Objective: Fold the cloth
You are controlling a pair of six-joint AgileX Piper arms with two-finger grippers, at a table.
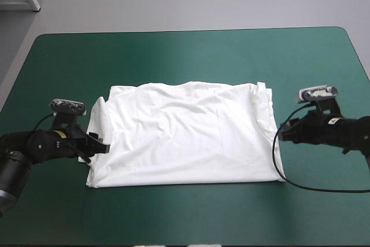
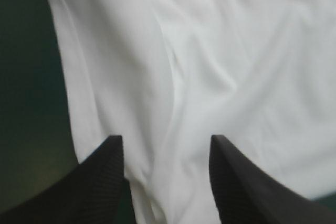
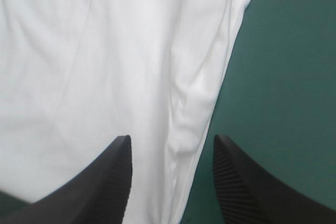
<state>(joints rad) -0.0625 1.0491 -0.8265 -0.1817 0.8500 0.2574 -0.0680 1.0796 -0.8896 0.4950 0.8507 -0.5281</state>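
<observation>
The white T-shirt (image 1: 185, 134) lies folded into a wide flat rectangle in the middle of the teal-green table (image 1: 185, 50). My left gripper (image 1: 99, 146) is at the shirt's left edge, raised above the cover. In the left wrist view its black fingers (image 2: 102, 174) stand apart, the left gripper (image 2: 165, 145) open over the T-shirt (image 2: 210, 66) with the shirt's edge running between them. My right gripper (image 1: 284, 131) is at the shirt's right edge. In the right wrist view the right gripper (image 3: 172, 145) is open, and the folded edge of the T-shirt (image 3: 105, 61) runs between the fingers.
Bare teal-green cover surrounds the shirt on all sides. The right arm's black cable loops above the table near the shirt's front right corner. A pale object sits beyond the table's far left corner.
</observation>
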